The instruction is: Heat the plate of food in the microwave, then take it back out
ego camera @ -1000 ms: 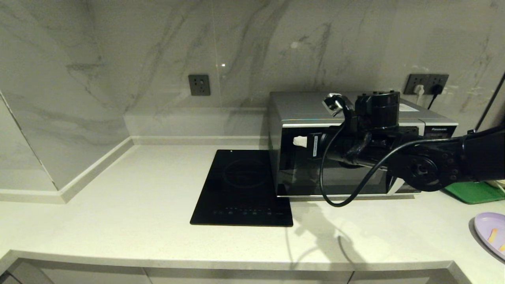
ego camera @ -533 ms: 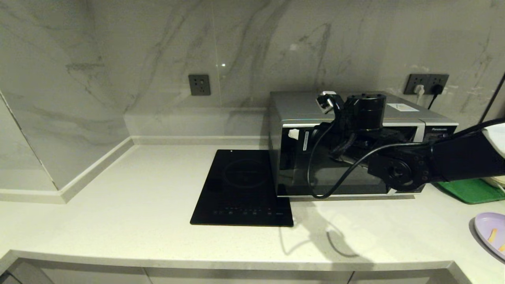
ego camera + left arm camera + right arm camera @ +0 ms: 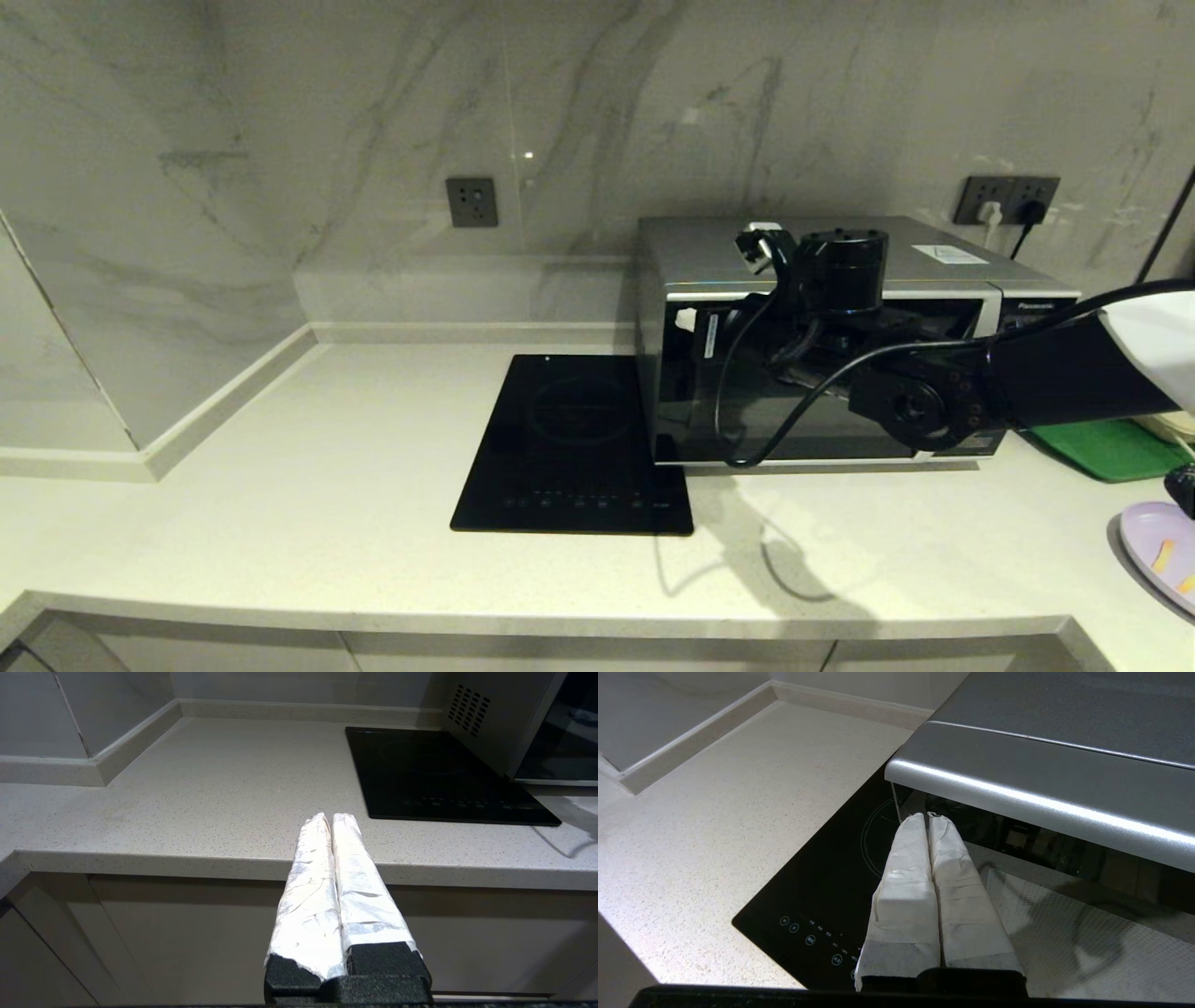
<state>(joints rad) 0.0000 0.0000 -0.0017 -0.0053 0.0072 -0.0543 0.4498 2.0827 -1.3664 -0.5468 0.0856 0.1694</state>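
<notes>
Our right tool [image 3: 927,816] sits high at the front of the microwave [image 3: 709,252], its two wrapped fingers pressed flat together and holding nothing. In the right wrist view the tips lie at the upper left corner of the dark glass door [image 3: 1064,891], just under the silver top edge; we cannot tell whether they touch it. The door looks shut. Beside the microwave, on its left, the black hob [image 3: 574,448] lies flat on the counter [image 3: 280,504].

The plate [image 3: 1162,555] of food rests on the counter at our far right, well apart from the microwave and cut off by the edge of the head view, with a couple of orange sticks on it. A green tray [image 3: 1111,450] lies behind it.

Our left tool [image 3: 331,821] is parked low in front of the counter edge, fingers closed together and empty.
</notes>
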